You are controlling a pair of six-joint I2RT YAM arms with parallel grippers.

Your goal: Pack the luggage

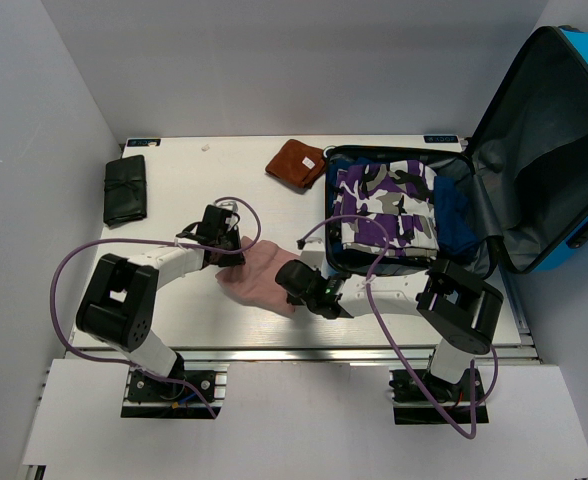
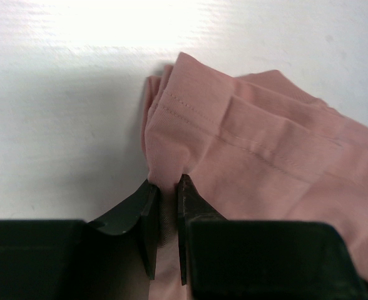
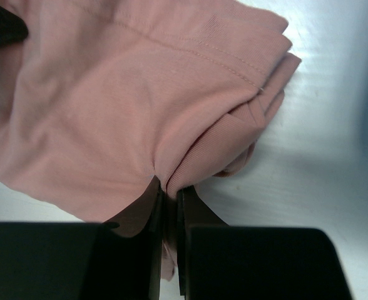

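Observation:
The blue luggage (image 1: 574,150) lies open at the right of the table, its lid up against the wall, with a purple camouflage garment (image 1: 384,205) folded inside. A pink garment (image 1: 264,275) lies on the table between the arms. My left gripper (image 1: 226,250) is shut on its left edge; the left wrist view shows the pink cloth (image 2: 253,150) pinched between the fingers (image 2: 148,212). My right gripper (image 1: 292,280) is shut on its right edge; the right wrist view shows the cloth (image 3: 127,100) pinched there too.
A folded brown cloth (image 1: 296,162) lies at the back middle, next to the luggage. A black rolled item (image 1: 125,189) lies at the back left. White walls enclose the table on the left, back and right.

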